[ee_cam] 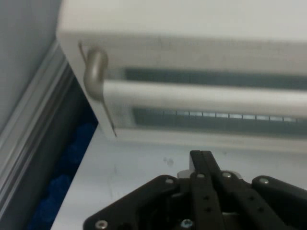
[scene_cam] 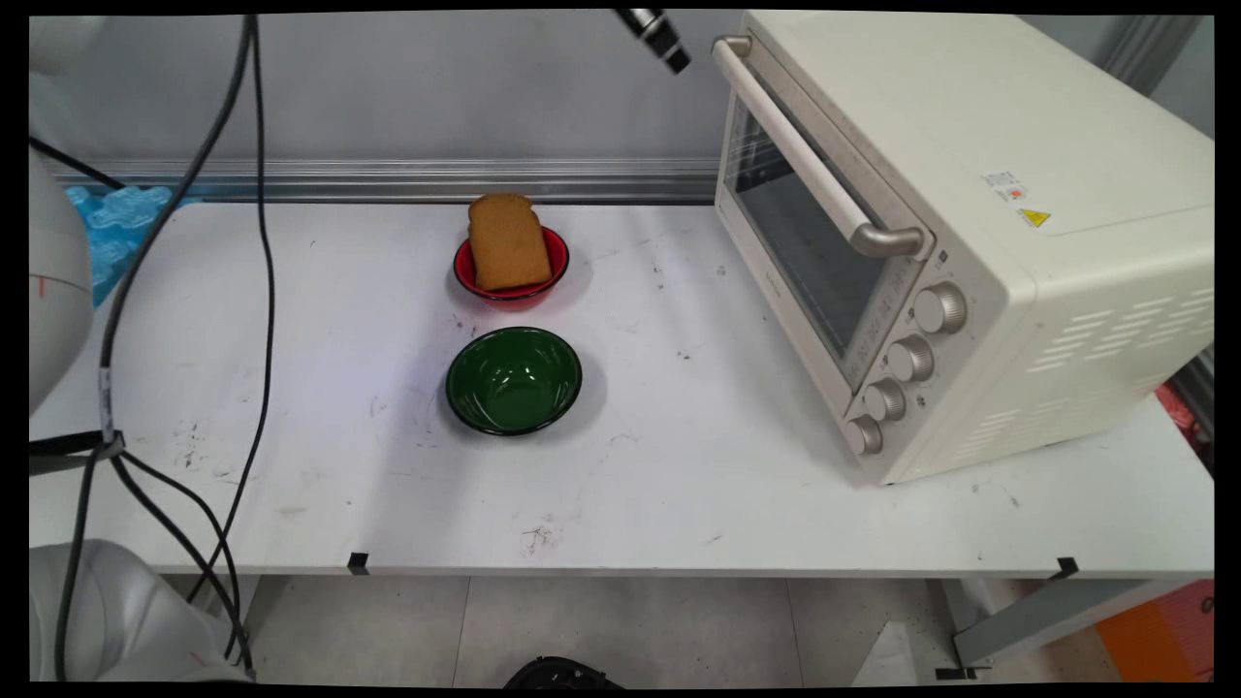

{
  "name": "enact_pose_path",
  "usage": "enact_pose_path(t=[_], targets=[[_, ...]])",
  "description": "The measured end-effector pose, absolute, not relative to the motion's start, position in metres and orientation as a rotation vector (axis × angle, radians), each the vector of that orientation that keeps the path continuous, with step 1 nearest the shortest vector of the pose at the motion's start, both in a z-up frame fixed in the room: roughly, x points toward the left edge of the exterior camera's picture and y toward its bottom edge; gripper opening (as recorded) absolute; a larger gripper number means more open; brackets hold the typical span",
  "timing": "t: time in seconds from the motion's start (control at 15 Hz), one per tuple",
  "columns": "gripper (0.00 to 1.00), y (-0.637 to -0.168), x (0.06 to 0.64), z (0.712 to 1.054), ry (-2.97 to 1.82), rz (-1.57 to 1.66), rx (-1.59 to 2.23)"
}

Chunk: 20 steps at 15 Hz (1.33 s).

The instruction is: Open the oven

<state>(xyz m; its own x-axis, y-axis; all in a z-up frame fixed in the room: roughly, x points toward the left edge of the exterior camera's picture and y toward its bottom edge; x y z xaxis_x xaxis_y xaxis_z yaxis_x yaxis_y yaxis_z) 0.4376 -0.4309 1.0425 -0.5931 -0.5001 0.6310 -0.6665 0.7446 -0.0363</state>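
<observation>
Two round, shiny bowls are sitting on the scuffed white counter (scene_cam: 679, 485): the red bowl (scene_cam: 557, 254) is holding a rough brown bread slice (scene_cam: 508, 242), and the green bowl (scene_cam: 514, 380) just in front is holding nothing. High up to their right, the black end effector (scene_cam: 676, 60) is hanging near the smooth metal handle (scene_cam: 805, 155) of the boxy cream oven (scene_cam: 970, 145), with its fingers pressed together on nothing.

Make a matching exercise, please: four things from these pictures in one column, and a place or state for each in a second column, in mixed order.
Things:
1. slice of bread
2. green bowl
3. toaster oven
4. gripper

Places or states:
A. at the right of the table, door shut
B. high up, by the oven's handle
C. leaning in the red bowl
D. holds nothing, nearer the camera than the red one

Pairs: 1-C, 2-D, 3-A, 4-B
</observation>
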Motion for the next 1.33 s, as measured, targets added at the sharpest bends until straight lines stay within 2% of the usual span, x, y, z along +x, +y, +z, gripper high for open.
enact_pose_path(t=[0.47, 1.33], targets=[[0.00, -0.453, 0.403, 1.059, -2.300, 0.351, 0.865], [0.00, -0.459, 0.358, 1.046, -2.318, 0.301, 0.844]])
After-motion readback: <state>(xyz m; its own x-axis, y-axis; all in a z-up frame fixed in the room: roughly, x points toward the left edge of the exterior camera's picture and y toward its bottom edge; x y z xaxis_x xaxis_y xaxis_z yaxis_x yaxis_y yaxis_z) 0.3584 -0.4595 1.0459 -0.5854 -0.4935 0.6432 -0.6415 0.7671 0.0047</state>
